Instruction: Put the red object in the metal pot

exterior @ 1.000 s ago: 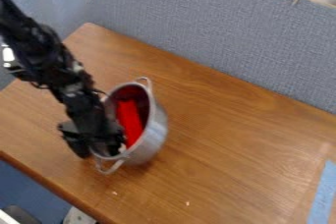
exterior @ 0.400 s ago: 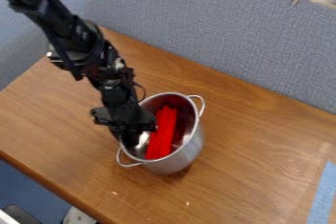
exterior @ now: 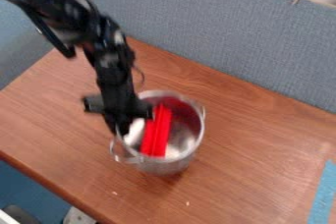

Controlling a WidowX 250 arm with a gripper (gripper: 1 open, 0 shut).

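The red object (exterior: 159, 133) lay inside the metal pot (exterior: 188, 150), leaning at a slant against the pot's inner wall with one end up near the rim and the other down toward the bottom. The pot stood upright on a brown wooden table (exterior: 262, 130), roughly at the middle of the tabletop. Behind the table ran a grey fabric-covered partition (exterior: 223, 27) from the upper left to the right edge of the view, and a strip of blue showed at the bottom right corner.

The black robot arm (exterior: 73, 27) came in from the upper left corner and bent down over the pot's left side, its gripper (exterior: 125, 122) pointing straight down at the rim. The picture was blurred there, so the fingers could not be made out singly; the jaws were closed together, and whether they pinched the pot's rim could not be told. The block itself lay just to the right of the gripper, not in its hold.

The block was bright red and long, and its colour tinted the shiny steel inside of the pot. A small loop handle (exterior: 122, 153) showed on the pot's lower left side.
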